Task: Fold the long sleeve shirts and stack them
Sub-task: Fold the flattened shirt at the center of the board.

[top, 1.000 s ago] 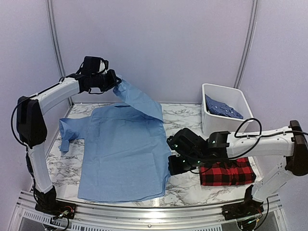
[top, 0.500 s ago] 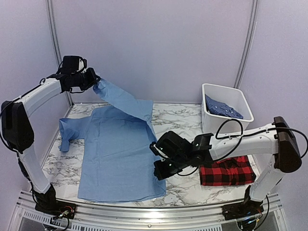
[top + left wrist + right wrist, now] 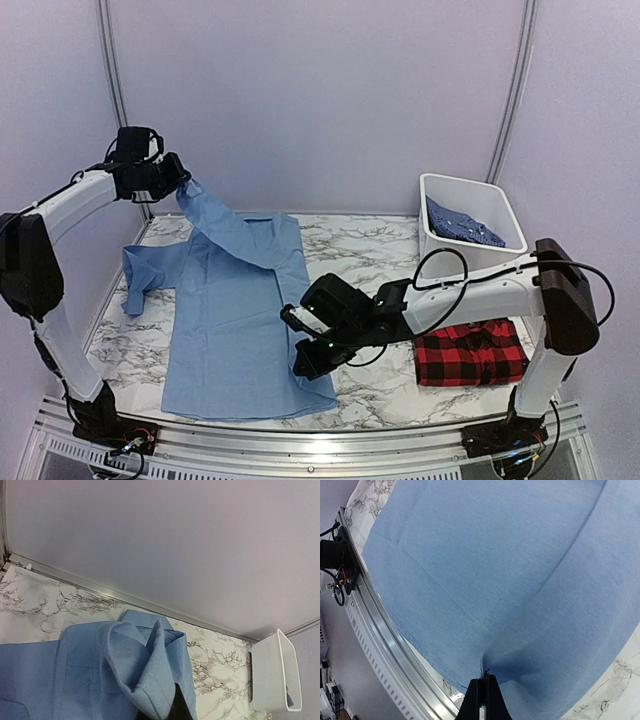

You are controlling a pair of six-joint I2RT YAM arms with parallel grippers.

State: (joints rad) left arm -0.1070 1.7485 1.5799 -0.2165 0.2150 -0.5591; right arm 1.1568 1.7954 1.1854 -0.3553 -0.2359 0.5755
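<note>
From above, the blue shirt (image 3: 235,330) lies on the left half of the table (image 3: 375,250). Its right side is lifted and carried leftward over the body. The left gripper (image 3: 168,180) holds the upper part high near the far left corner. The right gripper (image 3: 305,352) holds the lower edge just above the cloth. I think both hold the same side so that it folds in one straight line. The plaid shirt (image 3: 470,355) rests folded at the near right, probably the base of the stack. The dark shirt (image 3: 455,222) waits in the bin (image 3: 502,212).

In the left wrist view, the cloth hangs bunched from the fingers (image 3: 178,707). They are almost hidden, so I only judge that they pinch it.

In the right wrist view, the fingers (image 3: 492,702) are pressed together on the shirt's edge, and creases run out from that point. The rail (image 3: 385,645) is below.
</note>
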